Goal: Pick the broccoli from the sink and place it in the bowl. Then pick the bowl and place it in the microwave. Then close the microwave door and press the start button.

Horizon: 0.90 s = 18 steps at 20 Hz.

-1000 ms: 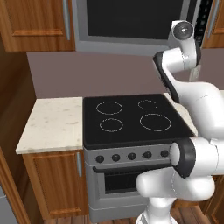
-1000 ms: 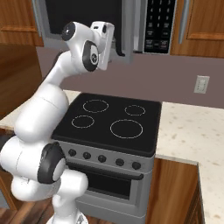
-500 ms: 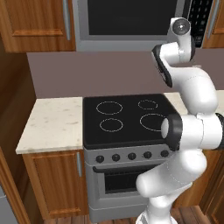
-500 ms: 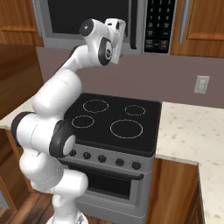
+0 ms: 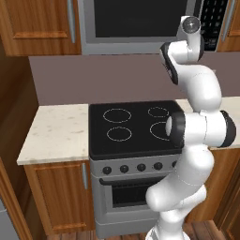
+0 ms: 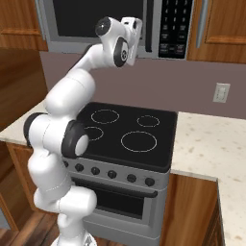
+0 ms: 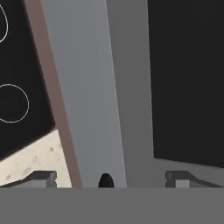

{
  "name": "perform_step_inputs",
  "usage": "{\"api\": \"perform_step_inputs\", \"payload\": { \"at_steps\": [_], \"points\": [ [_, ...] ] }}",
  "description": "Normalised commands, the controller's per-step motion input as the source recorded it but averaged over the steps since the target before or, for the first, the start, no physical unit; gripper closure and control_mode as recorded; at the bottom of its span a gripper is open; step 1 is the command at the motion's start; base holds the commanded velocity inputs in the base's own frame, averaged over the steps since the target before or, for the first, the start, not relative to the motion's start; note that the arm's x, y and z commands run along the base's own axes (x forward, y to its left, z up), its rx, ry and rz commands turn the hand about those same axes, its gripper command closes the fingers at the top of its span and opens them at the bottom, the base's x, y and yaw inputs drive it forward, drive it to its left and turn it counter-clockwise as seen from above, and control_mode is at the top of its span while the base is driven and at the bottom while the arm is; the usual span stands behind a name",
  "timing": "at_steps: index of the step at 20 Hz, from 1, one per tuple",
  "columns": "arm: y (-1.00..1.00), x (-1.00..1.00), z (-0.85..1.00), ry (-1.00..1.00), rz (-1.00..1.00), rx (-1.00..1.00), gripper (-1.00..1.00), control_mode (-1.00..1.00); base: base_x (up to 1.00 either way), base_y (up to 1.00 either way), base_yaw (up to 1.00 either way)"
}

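The microwave (image 5: 136, 21) (image 6: 96, 19) hangs above the stove, and its door (image 5: 140, 18) with the dark window is partly open. The black button panel (image 5: 213, 23) (image 6: 175, 26) sits at its right end. My arm is raised, with the gripper (image 6: 136, 36) close in front of the door's right part, just left of the panel. In the hand view the gripper (image 7: 111, 177) is open, its fingertips (image 7: 43, 177) wide apart with nothing between them, facing the grey door frame (image 7: 87, 87) and window (image 7: 188, 78). The broccoli, sink and bowl are out of view.
A black-topped stove (image 5: 133, 126) (image 6: 129, 134) with an oven stands directly below. Speckled counters flank it on the left (image 5: 56, 133) and the right (image 6: 206, 144). Wooden cabinets (image 5: 37, 23) sit beside the microwave. A wall outlet (image 6: 220, 92) is on the backsplash.
The arm has stretched upward and the hand has moved forward toward the microwave, pushing its door further shut. The gripper stays open.
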Motion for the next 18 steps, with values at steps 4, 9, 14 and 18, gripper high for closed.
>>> {"api": "perform_step_inputs", "payload": {
  "at_steps": [4, 9, 14, 18],
  "points": [
    [-0.05, 0.49, 0.0, 0.0, 0.01, 0.01, -1.0, -1.0, 0.0, 0.0, 0.0],
    [-0.01, 0.06, 0.0, 0.0, 0.08, 0.04, -1.0, -1.0, 0.0, 0.0, 0.0],
    [0.0, 0.04, -0.02, 0.0, 0.13, 0.05, -1.0, -1.0, 0.0, 0.0, 0.0],
    [0.02, -0.02, -0.04, 0.0, 0.15, 0.03, -1.0, -1.0, 0.0, 0.0, 0.0]
  ]
}}
